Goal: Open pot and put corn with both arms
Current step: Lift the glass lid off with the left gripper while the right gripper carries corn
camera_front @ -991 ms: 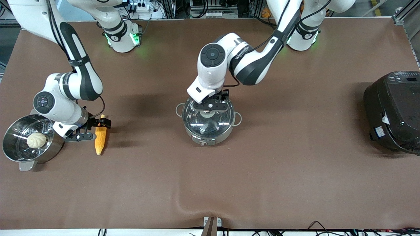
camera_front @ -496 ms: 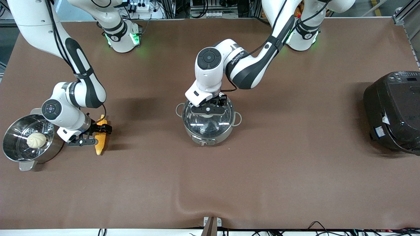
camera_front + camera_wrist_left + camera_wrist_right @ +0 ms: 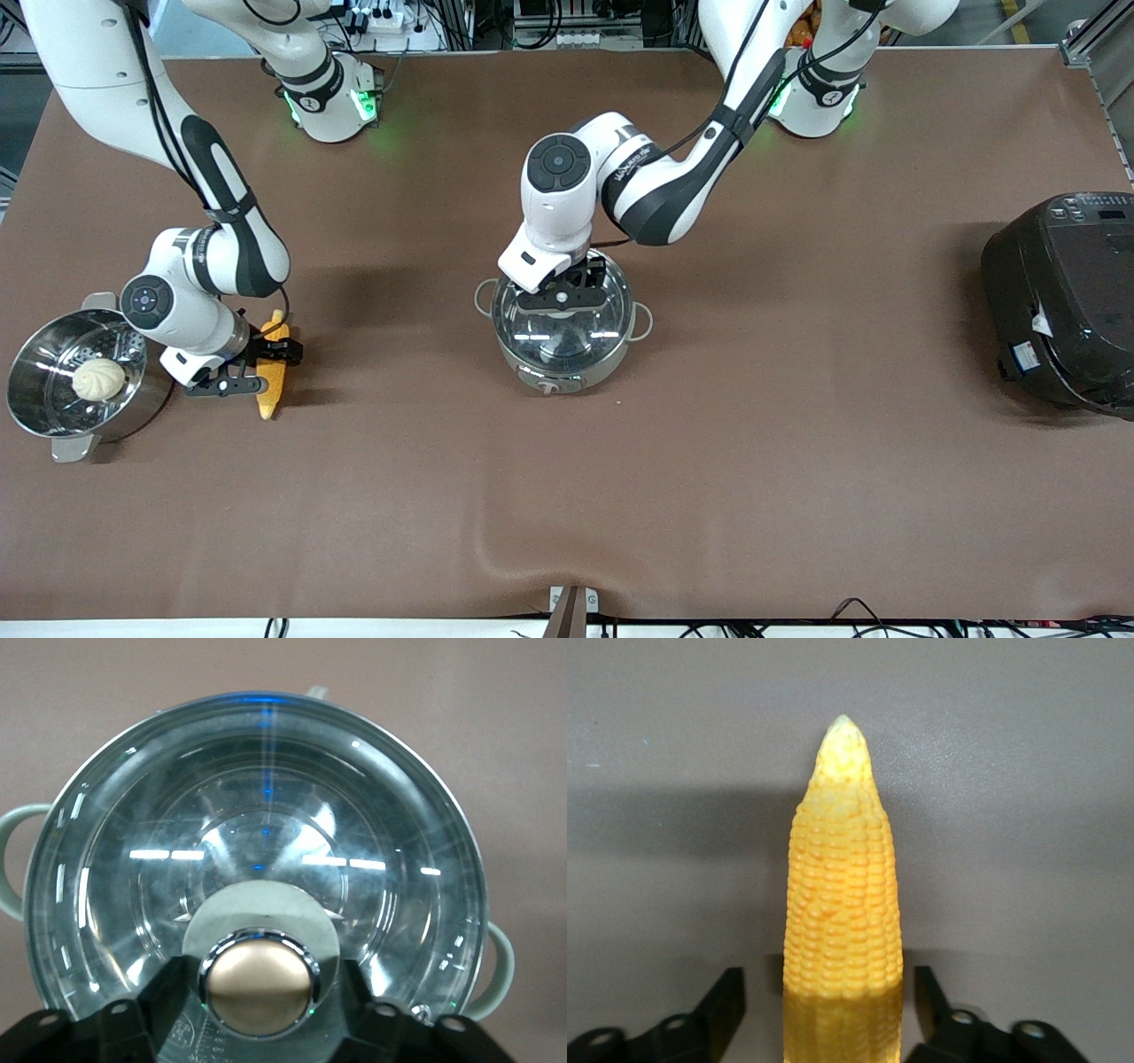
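Observation:
The steel pot [image 3: 562, 372] stands mid-table with its glass lid [image 3: 567, 335] on. My left gripper [image 3: 563, 298] is down on the lid, open, with a finger on each side of the copper-coloured knob [image 3: 260, 981] and a small gap at each. The left wrist view shows the lid [image 3: 266, 815] and my left gripper [image 3: 260, 997]. The corn [image 3: 268, 400] lies on the table beside the steamer pot. My right gripper [image 3: 271, 367] is low over it, open, straddling the corn's thick end [image 3: 843, 904]. In the right wrist view my right gripper [image 3: 830, 1010] has both fingers clear of the cob.
A steel steamer pot [image 3: 35, 412] holding a pale bun [image 3: 98, 378] stands at the right arm's end of the table, close to my right gripper. A large black cooker [image 3: 1063, 301] stands at the left arm's end.
My left gripper has come down onto the lid, around the knob. My right gripper has come lower over the corn. Pot, lid and corn have not moved.

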You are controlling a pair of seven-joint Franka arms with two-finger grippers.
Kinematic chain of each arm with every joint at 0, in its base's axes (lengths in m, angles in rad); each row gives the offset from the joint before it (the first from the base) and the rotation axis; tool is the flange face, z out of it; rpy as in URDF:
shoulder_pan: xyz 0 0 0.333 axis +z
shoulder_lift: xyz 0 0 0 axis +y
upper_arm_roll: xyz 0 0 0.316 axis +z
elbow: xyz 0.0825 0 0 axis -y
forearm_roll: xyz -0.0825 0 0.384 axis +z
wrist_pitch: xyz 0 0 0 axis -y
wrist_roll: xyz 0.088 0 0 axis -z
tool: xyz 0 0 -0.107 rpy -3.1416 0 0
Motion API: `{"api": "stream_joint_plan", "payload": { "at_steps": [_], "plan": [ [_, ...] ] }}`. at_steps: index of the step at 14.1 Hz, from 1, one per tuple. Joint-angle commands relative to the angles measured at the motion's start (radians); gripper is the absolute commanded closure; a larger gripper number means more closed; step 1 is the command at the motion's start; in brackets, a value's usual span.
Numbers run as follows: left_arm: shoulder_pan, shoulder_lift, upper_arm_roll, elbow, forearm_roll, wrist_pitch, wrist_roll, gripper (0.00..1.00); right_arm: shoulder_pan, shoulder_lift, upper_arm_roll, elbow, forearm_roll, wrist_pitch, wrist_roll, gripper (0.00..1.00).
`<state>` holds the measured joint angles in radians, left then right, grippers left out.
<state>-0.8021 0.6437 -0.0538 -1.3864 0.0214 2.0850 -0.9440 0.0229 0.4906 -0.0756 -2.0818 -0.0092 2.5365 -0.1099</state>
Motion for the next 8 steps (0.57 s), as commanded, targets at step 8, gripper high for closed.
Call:
{"api": "stream_joint_plan", "payload": {
  "at_steps": [8],
  "plan": [
    [0.000, -0.056, 0.006, 0.024, 0.018, -0.052, -0.053, 1.00, 0.060, -0.086, 0.014, 0.277, -0.012, -0.465, 0.004, 0.83]
  ]
}}
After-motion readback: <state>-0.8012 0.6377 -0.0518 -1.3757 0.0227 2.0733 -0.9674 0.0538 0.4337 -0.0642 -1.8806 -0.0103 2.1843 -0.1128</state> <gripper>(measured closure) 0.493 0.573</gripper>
